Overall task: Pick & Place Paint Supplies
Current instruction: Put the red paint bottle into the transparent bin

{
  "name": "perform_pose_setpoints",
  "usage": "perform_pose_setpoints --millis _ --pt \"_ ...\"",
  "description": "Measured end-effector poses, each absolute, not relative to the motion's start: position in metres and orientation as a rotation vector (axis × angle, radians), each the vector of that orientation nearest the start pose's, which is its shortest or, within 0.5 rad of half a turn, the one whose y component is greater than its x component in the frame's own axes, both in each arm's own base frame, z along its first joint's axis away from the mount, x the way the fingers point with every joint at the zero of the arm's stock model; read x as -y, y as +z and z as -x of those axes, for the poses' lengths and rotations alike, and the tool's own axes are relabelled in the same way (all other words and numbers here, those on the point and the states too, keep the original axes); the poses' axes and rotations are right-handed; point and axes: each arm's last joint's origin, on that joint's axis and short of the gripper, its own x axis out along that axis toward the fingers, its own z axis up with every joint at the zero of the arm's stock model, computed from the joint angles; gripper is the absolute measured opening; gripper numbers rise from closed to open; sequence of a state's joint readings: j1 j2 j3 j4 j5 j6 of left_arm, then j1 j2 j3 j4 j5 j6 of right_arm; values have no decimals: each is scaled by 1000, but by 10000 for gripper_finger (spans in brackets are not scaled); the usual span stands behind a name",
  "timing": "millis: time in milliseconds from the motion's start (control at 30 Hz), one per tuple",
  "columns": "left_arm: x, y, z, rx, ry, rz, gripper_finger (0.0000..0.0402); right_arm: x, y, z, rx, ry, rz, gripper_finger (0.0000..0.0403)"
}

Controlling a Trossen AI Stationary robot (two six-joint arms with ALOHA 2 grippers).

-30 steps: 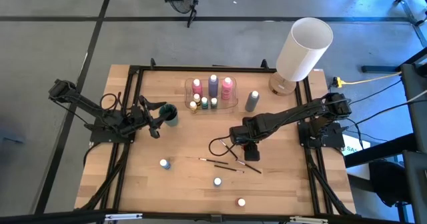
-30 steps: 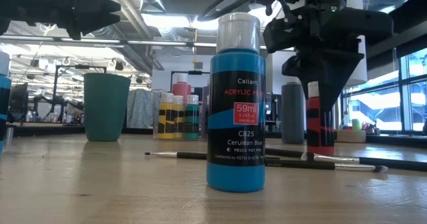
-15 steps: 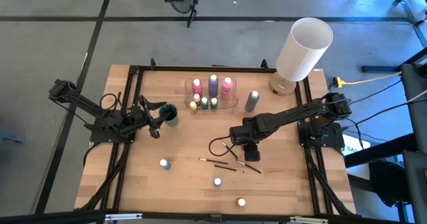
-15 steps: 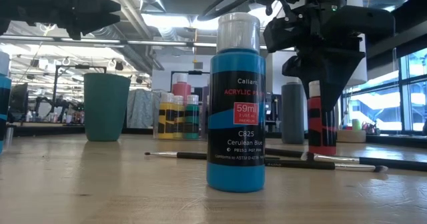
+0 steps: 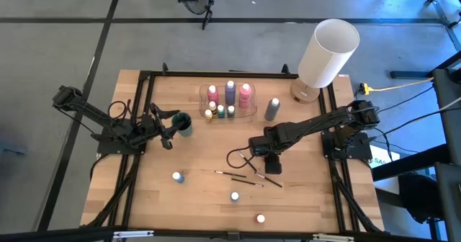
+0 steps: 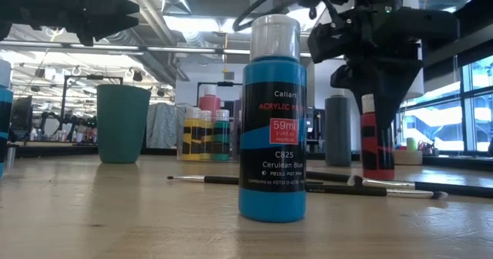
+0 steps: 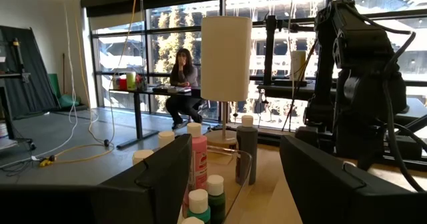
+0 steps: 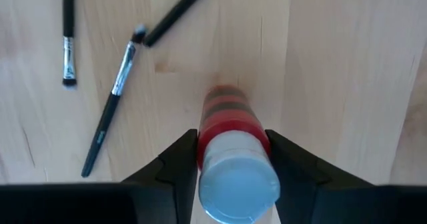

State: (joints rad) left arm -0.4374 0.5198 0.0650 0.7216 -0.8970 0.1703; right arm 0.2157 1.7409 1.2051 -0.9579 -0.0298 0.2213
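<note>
My right gripper [image 5: 268, 160] is shut on a small red paint bottle [image 6: 377, 145] with a white cap, near the table's middle. Four thin paintbrushes [image 5: 238, 176] lie flat just near of it. A clear tray [image 5: 204, 94] at the far side holds pink and purple bottles and tiny yellow and green ones. A grey bottle [image 5: 272, 109] stands to the tray's right. Two blue bottles [image 5: 177, 176] [image 5: 235, 196] and a red one [image 5: 260, 218] stand upright toward the near edge. My left gripper [image 7: 233, 184] is open beside a teal cup [image 5: 185, 123] and touches nothing. My right gripper pinches the red bottle between its two fingers [image 8: 180, 159] at its top end, by the white cap [image 8: 238, 179]. The fingers come from above, pointing down. The bottle hangs upright below them; I cannot tell whether its base touches the table.
A big white cylindrical lamp [image 5: 328, 53] stands at the far right corner. A black frame [image 5: 216, 74] runs around the table's edges. A black cable [image 5: 238, 158] loops beside my right gripper. Bare wood lies between the brushes and the near bottles. A person sits in the room beyond the table.
My right gripper has shifted a little toward the table's right edge, carrying the red bottle upright with it. Its fingers stay shut on the bottle.
</note>
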Motion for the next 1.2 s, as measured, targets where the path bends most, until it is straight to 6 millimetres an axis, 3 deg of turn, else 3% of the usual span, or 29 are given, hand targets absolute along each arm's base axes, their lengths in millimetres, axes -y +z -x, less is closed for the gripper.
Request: perform_pose_setpoints --millis 200,367,600,767,967,1200 --pt "30 204 -118 172 472 0 224 -68 198 -304 -1540 8 -51 147" --pt "30 204 -118 172 472 0 224 -75 222 -312 -1497 22 -46 147" --pt "30 204 -118 172 473 0 224 -80 286 -322 -1395 -54 31 147" --pt "30 204 -118 172 473 0 224 -72 340 -330 -1222 -136 -23 145" --pt "30 204 -118 172 472 0 224 -39 380 -335 -1057 -307 -208 145" --pt "30 204 -118 172 472 0 224 15 382 -339 -1028 -465 -411 145"
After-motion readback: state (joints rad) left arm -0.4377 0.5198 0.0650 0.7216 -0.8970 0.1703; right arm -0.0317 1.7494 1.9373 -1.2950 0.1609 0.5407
